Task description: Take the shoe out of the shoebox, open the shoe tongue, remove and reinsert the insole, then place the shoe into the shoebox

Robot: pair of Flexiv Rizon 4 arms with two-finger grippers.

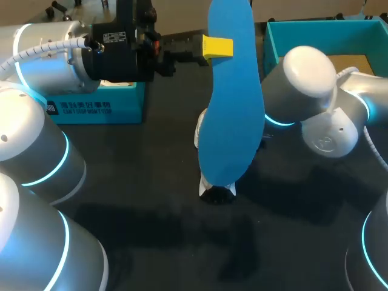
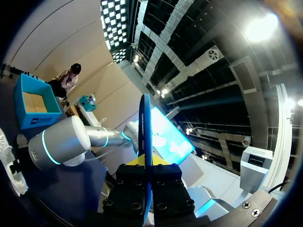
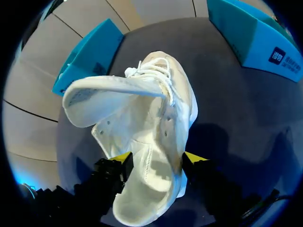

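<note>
Left gripper (image 1: 213,46) was raised above the table (image 1: 151,182), its fingers pinching the blue insole (image 1: 231,103) near one end. The insole hung clear of the table, long axis running down toward the shoe (image 1: 200,132), most of which it hid in the head view. In the left wrist view the insole (image 2: 146,127) appeared edge-on, clamped between the yellow tips of the left gripper (image 2: 147,163).

The right arm (image 1: 303,76) reached in to the shoe from the right; its gripper was not visible in the head view. In the right wrist view the right gripper (image 3: 158,161) sat at the heel end of the white shoe (image 3: 151,137), one yellow tip on each side of the collar, opening to let go of it. The tongue (image 3: 106,94) was folded up and forward over the laces, leaving the opening exposed. The shoe stood on the table, toe pointing away from the right gripper.

The open teal shoebox (image 1: 285,36) stood at the far right of the table, apart from the shoe, with brown card showing inside. A second teal box part (image 1: 97,106) lay at the far left, under the left arm (image 1: 54,54).
</note>
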